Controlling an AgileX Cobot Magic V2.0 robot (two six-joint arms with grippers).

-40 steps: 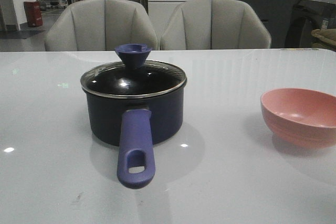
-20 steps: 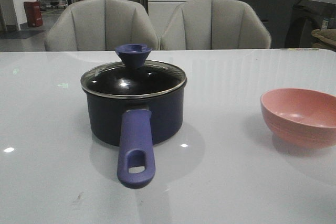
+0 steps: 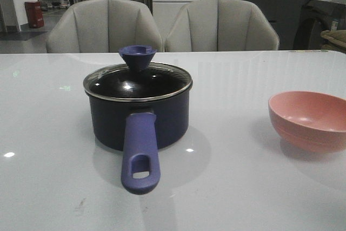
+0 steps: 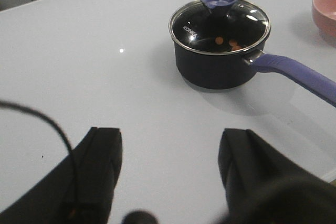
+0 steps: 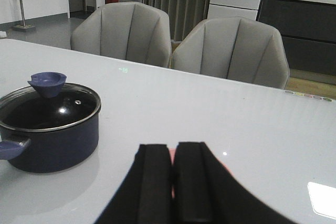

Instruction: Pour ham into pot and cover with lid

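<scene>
1. Nothing on the table has shifted since the earlier front views: the pot keeps its place, handle toward the camera.
2. The lid sits squarely on the pot's rim.
3. Ham pieces show through the glass, inside the pot.
4. The pink bowl stands well apart, to the right.
5. The left gripper hangs spread wide and empty.
6. The right gripper has its fingers pressed together, grasping nothing.
</scene>
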